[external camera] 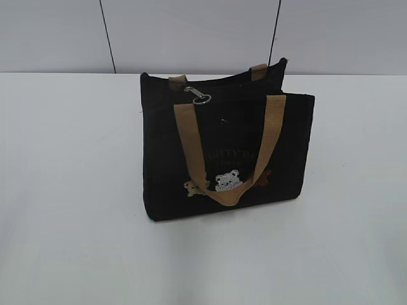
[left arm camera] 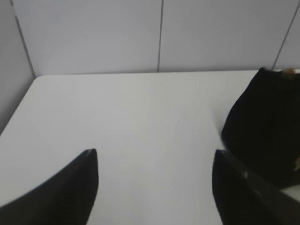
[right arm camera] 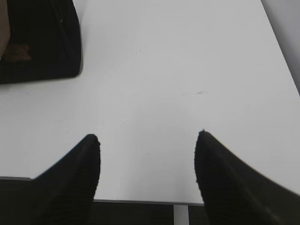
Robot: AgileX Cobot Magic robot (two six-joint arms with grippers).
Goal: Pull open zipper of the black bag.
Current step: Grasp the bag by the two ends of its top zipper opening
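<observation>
The zipper point(external camera: 205, 101) pull sits far-left on the black bag point(external camera: 222, 152), both grippers point(left arm camera: 154, 161) point(right arm camera: 146, 140) wide and empty, so yanking one-handed probably just tips it.

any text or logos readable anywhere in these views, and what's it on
Lettering on the front of the black bag, in two faint gold rows above the bear patches: too blurred to read.
Left wrist view: no text shows.
Right wrist view: no text shows.
No other words, numbers or signs appear on the table or the wall behind.
</observation>
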